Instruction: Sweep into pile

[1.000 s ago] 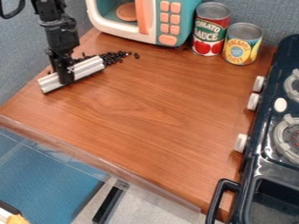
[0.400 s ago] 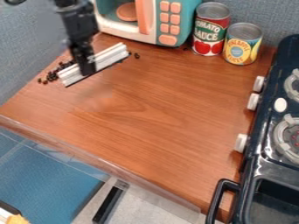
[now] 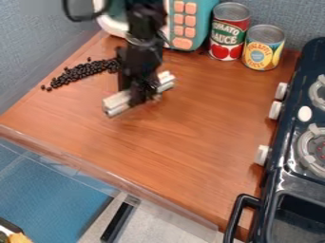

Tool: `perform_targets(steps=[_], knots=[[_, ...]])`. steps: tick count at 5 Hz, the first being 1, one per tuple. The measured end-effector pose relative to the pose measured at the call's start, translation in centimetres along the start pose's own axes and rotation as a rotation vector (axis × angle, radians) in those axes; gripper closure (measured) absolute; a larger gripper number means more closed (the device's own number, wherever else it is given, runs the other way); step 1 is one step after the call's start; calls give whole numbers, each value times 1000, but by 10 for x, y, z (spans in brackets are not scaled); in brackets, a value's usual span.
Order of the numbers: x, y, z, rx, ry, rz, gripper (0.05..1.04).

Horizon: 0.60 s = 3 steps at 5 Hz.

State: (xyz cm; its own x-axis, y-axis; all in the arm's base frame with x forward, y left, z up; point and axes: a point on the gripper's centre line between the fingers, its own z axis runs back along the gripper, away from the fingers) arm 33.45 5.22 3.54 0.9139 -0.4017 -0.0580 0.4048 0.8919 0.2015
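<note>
1. Bright, diffuse light falls evenly on the brown wood-grain tabletop (image 3: pixel 196 133) around the black robot gripper (image 3: pixel 141 95).
2. Soft, faint shading lies just below the gripper.
3. Behind and right of it, the silvery round metal can lid (image 3: pixel 232 11) catches light.
4. Farther right, the glossy dark-blue toy stove (image 3: pixel 287 184) shows pale glare.

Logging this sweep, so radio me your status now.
Gripper shut on white bar. Dark beans in a band on the table's left side, bar off to their right. Cans at the back, apart from the beans.
</note>
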Motion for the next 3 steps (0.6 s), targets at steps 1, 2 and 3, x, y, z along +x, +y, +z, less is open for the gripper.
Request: perform_targets(steps=[1, 2, 3], knots=[[5, -17, 11, 125, 84, 118, 706], [9, -21, 6, 98, 152, 143, 706], [22, -4, -6, -47, 189, 178, 706]])
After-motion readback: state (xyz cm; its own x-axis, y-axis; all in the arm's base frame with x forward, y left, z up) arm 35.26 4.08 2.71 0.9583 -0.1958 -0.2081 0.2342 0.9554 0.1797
